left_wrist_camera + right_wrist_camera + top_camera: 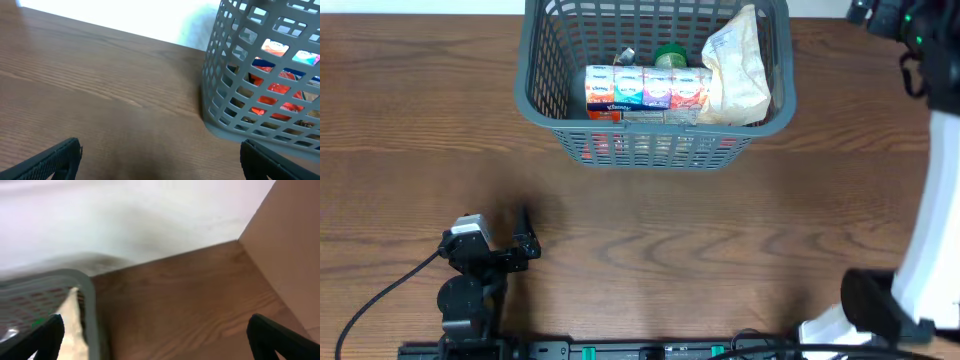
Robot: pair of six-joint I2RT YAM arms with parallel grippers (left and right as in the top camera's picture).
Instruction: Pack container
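Grey mesh container (650, 148) holding groceries (645, 88) sits at the far side of the wooden table (720, 250). Left fingers (50, 161) and right fingers (280, 336) are spread wide, gripping nothing.

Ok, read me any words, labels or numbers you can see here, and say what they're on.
No text reads clearly.
Tissue packs in the container: small printed labels, too small to read.
Pale bag: no legible print.
Red packaging inside, left wrist view: blurred.
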